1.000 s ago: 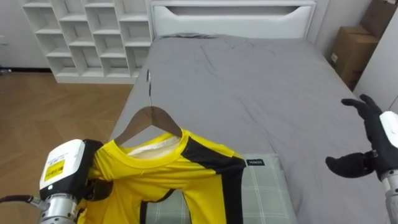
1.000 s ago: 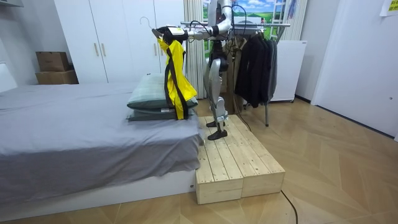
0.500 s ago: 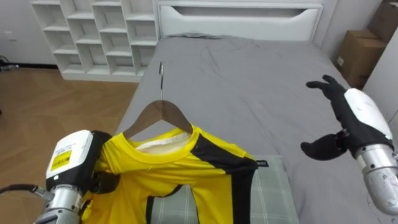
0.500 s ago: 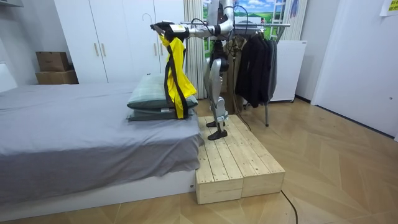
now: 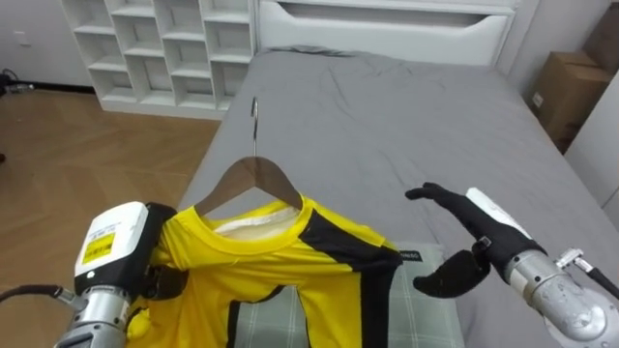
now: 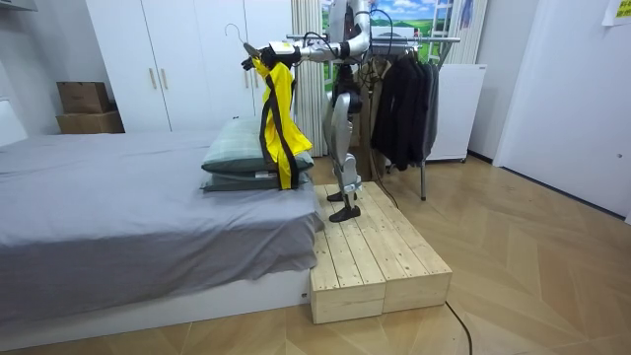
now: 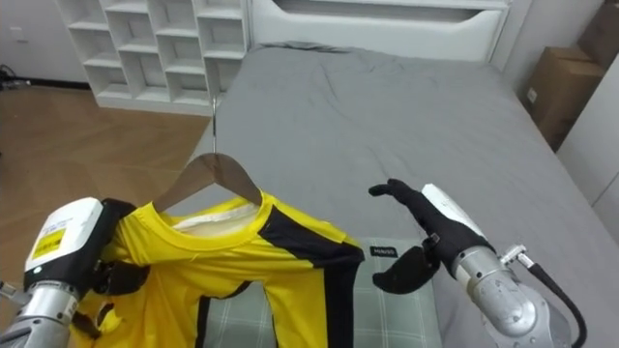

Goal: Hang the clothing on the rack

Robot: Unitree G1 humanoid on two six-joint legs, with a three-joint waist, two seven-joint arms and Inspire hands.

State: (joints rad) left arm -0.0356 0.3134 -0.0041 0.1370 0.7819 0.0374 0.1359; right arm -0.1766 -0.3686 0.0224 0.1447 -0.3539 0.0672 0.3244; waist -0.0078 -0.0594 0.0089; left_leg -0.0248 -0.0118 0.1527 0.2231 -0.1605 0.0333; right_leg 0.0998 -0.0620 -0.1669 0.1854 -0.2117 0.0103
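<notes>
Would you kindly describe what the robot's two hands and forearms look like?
Left hand: white back shell with a yellow label, dark fingers, ribbed silver wrist. Right hand: black fingers, white back plate, silver cylindrical forearm with a thin dark cable.

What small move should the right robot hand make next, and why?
Probably bring the right robot hand leftward to the free, black-trimmed shoulder of the yellow shirt and close on it. The shirt sits on the wooden hanger, held over the bed at one shoulder alone by the left robot hand, while the right one hovers open, apart from the cloth.
</notes>
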